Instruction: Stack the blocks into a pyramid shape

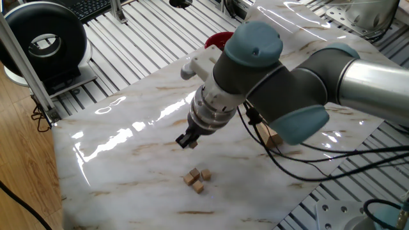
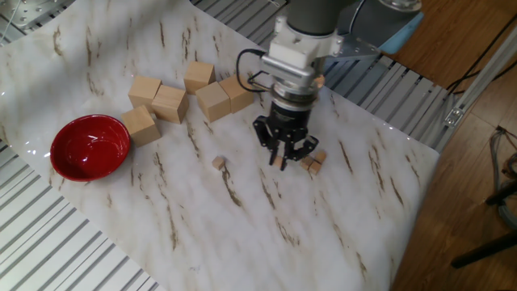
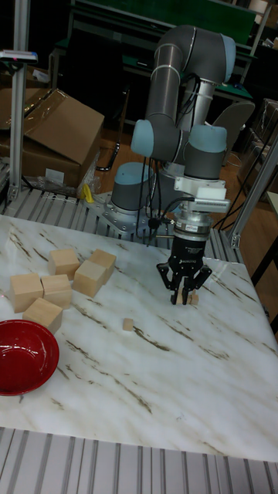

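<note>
1. We saw four tiny cubes clustered on the counter, a base for the pyramid.
2. Our claw hung nearly closed, gripping a tiny cube, probably bound for the lone cube nearby.

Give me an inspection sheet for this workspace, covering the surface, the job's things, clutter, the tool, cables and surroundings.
Surface: marble-pattern tabletop, glossy, on ribbed metal frame.
Job's things: four tiny tan cubes grouped flat, unstacked; lone cube apart, toward the bowl.
Clutter: six large wooden blocks; red bowl.
Tool: tool above the table between the lone cube and the group, holding a tiny cube; fingers nearly closed.
Cables: black cables hang from the arm.
Surroundings: cardboard box, black round device.
</note>
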Controlling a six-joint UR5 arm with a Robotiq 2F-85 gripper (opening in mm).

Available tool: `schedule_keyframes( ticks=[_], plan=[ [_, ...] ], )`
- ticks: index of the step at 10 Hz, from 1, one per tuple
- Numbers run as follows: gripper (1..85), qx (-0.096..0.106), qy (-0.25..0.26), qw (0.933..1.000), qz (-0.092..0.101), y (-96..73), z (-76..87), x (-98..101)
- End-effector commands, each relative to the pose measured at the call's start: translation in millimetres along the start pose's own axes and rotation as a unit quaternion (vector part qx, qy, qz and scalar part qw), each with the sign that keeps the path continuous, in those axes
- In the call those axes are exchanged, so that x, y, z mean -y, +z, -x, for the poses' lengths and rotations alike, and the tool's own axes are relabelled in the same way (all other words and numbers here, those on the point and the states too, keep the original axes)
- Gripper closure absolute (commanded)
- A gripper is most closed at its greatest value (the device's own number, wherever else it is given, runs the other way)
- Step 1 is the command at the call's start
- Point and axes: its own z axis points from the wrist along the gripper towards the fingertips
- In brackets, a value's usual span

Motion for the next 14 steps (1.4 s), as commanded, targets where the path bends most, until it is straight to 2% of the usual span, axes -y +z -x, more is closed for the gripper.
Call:
schedule_keyframes(
  ticks=[1,3,4,7,8,9,10,12,14],
  plan=[
    [77.3,-0.003,-0.025,0.9997,0.003,4.5,5.0,20.7],
    [79.0,-0.004,-0.030,0.9995,-0.001,5.3,5.2,26.1],
    [84.7,-0.008,-0.033,0.9994,-0.012,5.0,3.4,32.3],
    [84.7,-0.012,-0.018,0.9996,-0.017,5.5,1.0,34.8],
    [84.7,-0.015,-0.015,0.9994,-0.028,5.2,-0.4,40.7],
    [84.7,-0.016,-0.001,0.9995,-0.028,5.1,-1.1,40.6],
    [84.7,-0.017,0.005,0.9992,-0.036,4.8,-1.8,44.7],
    [84.7,0.000,0.021,0.9993,-0.030,5.2,6.9,41.6],
    [84.7,-0.008,0.028,0.9985,-0.047,4.5,2.7,50.5]
  ],
)
